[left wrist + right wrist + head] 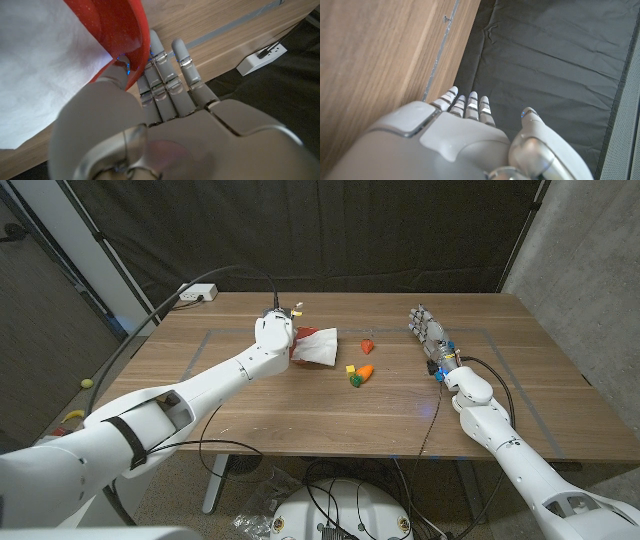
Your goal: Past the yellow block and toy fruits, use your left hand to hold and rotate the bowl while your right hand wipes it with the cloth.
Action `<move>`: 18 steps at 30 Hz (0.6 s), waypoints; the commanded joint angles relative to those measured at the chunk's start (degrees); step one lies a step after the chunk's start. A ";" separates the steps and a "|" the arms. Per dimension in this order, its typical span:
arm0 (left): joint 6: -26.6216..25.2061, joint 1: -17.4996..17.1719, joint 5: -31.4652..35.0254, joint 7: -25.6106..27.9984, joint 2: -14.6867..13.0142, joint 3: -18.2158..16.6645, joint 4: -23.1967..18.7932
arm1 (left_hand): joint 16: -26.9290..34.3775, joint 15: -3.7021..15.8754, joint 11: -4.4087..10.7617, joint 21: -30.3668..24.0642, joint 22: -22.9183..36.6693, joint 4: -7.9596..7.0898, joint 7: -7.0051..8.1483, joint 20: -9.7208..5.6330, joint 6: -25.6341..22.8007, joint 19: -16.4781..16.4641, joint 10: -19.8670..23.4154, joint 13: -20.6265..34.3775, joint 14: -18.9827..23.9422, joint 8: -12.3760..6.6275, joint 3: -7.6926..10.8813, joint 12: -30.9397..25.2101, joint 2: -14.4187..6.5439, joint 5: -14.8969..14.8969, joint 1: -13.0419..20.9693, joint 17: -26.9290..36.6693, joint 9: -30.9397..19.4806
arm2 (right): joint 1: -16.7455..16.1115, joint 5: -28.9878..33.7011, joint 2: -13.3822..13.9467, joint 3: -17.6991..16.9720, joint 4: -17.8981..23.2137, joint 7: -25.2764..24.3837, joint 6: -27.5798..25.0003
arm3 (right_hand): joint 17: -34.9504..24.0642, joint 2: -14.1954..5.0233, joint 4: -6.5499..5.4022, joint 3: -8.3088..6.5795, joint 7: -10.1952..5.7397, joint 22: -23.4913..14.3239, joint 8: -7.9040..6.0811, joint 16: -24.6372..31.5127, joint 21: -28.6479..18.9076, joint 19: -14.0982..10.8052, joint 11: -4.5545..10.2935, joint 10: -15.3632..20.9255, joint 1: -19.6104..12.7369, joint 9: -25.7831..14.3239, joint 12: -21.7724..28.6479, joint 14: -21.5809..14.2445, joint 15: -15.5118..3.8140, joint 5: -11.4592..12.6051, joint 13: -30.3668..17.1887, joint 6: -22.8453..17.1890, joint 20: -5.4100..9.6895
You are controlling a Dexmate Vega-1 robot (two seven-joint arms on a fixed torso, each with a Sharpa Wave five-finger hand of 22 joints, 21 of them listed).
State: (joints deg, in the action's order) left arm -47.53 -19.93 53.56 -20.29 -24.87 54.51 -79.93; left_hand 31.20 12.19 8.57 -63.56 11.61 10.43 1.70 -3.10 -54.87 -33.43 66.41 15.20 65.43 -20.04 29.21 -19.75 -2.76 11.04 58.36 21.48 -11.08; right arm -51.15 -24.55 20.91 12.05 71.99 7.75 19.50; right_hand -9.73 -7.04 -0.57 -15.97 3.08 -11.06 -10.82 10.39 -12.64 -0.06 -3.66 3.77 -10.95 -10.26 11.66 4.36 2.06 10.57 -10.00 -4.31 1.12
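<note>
Head view: a red bowl (303,338) is seen at about eleven o'clock on the tabletop (250,405), its rim pinched by the left hand (272,332). It is judged light, rigid, slippery. A soft white cloth (322,348) is draped in it. The right hand (428,332), at two o'clock, is held empty, fingers extended.

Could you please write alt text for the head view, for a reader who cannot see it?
The robot's left hand is at a red bowl with a white cloth on a wooden table. Its right hand waits apart, holding nothing; small toy fruits lie between.
</note>
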 commanded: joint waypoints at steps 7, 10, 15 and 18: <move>1.62 -3.30 1.06 7.38 2.38 -3.89 2.63 | -0.65 1.06 1.99 -8.00 0.09 -1.10 -4.09 -6.51 -2.84 -6.70 -1.45 3.45 6.54 3.08 0.84 -1.44 -1.98 -0.76 9.08 1.73 -0.89 | 0.52 1.00 0.31 0.14 -0.29 -1.17 -0.23 | -0.16 -0.15 -0.05 0.43 0.08 -0.14 -0.26 0.12 -0.21 -0.65 -0.02 0.43 0.35 -0.17 0.38 -0.48 0.00 -0.09 -0.32 -0.62 0.11; 1.96 -3.94 0.83 9.88 2.70 -4.58 2.83 | -1.09 1.08 1.00 -8.98 -0.04 -1.11 -4.80 -7.16 -3.42 -7.37 -1.89 3.99 7.47 3.18 0.99 -1.64 -1.80 -0.43 9.81 1.59 -1.17 | 0.64 1.18 0.45 0.23 -0.63 -0.94 0.04 | -0.16 -0.15 -0.06 0.45 0.10 -0.14 -0.25 0.11 -0.21 -0.68 -0.04 0.45 0.38 -0.17 0.37 -0.51 0.01 -0.09 -0.32 -0.64 0.13; 3.30 -5.68 -0.03 15.11 2.66 -6.32 1.75 | -1.02 1.03 0.74 -10.34 -0.28 -1.04 -6.14 -7.42 -4.66 -8.22 -0.91 4.96 10.24 2.84 1.10 -2.77 -1.31 -0.14 10.95 1.74 -2.15 | 0.46 0.89 0.38 0.04 -0.47 -1.12 -0.18 | -0.16 -0.17 -0.08 0.49 0.03 -0.14 -0.22 0.10 -0.21 -0.72 -0.01 0.49 0.42 -0.17 0.37 -0.53 -0.01 -0.08 -0.32 -0.64 0.15; 4.00 -6.87 -0.51 18.58 2.62 -7.50 0.69 | -1.07 1.00 0.57 -10.77 -0.35 -1.09 -6.45 -7.42 -5.18 -8.50 -0.49 5.28 10.87 2.67 1.12 -3.18 -1.13 -0.13 11.22 1.84 -2.50 | 0.46 0.96 0.39 0.07 -0.68 -1.00 0.09 | -0.16 -0.20 -0.09 0.50 0.04 -0.14 -0.21 0.08 -0.21 -0.72 -0.02 0.50 0.44 -0.17 0.35 -0.52 -0.01 -0.07 -0.32 -0.65 0.15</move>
State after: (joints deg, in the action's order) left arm -45.73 -23.60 54.39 -11.04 -22.58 50.42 -77.59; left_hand 30.24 12.72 9.30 -73.76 11.18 9.54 0.75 -4.08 -54.56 -41.16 64.99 20.07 74.94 -16.76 29.89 -22.36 1.91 10.64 63.04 23.09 -13.18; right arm -50.68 -23.67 21.19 12.17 71.59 6.82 19.58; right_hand -9.73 -7.04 -0.80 -15.73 3.08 -11.06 -10.82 10.39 -12.64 -0.50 -3.66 3.76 -10.95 -10.26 11.66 4.37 2.05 10.58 -9.99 -4.30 1.14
